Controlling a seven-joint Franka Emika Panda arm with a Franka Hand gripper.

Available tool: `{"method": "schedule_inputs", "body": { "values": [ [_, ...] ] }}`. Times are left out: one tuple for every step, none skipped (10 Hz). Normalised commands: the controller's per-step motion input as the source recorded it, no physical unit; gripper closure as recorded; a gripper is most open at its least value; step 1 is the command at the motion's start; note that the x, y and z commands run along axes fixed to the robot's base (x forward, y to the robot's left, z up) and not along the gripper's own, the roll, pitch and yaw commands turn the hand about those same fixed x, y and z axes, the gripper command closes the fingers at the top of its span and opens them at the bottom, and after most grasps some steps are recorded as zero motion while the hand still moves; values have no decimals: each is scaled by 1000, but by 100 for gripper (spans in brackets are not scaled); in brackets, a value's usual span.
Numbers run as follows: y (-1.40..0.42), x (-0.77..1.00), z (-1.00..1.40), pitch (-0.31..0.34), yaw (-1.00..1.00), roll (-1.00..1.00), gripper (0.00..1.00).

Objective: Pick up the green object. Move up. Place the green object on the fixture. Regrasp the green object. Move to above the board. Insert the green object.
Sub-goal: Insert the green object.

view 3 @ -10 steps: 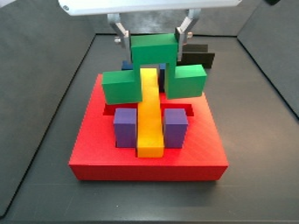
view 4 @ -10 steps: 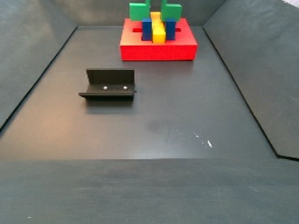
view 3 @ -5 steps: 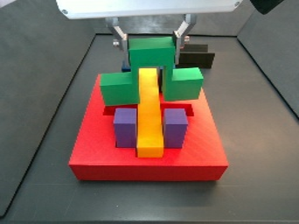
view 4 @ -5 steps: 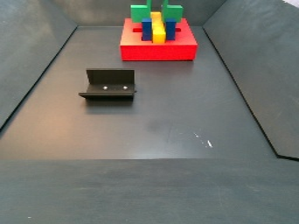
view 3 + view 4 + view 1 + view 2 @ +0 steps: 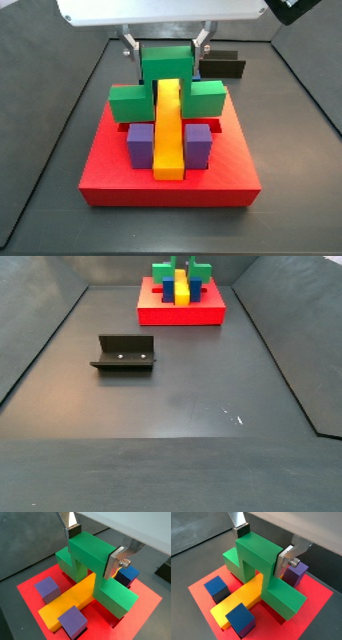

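On the near floor the fixture [image 5: 124,353] is being left empty. Farther back, over the board [image 5: 168,170], the green object [image 5: 167,84], clamped by the gripper [image 5: 167,45], is being lowered astride the yellow bar [image 5: 167,130]; insertion has yet to begin.

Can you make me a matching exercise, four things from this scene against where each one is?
Things:
1. green object
2. yellow bar
3. fixture
4. gripper

Places:
A. alone on the dark floor, away from the board
B. lying along the board's middle
C. clamped on the green piece's raised top
D. straddling the yellow bar, over the board

Pairs: 1-D, 2-B, 3-A, 4-C
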Motion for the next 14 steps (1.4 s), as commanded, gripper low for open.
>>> {"method": "schedule_inputs", "body": {
  "values": [
    [0,17,-266,-66,0,-71,100],
    [0,123,-231,-74,0,-94,100],
    [0,189,-203,-77,0,-123,100],
    [0,117,-143,-34,-14,-84,100],
    [0,0,-26,0,-169,0,100],
    [0,29,0,11,-214,57,100],
    [0,29,0,20,-229,67,100],
    [0,0,0,34,-334,61,100],
    [0,29,0,23,-271,21,100],
    [0,26,-63,0,-123,0,100],
    [40,60,-209,0,0,1,100],
    [54,80,-249,0,0,0,100],
    [54,60,-246,0,14,-20,100],
    [3,31,-229,-3,20,-54,100]
  ]
}}
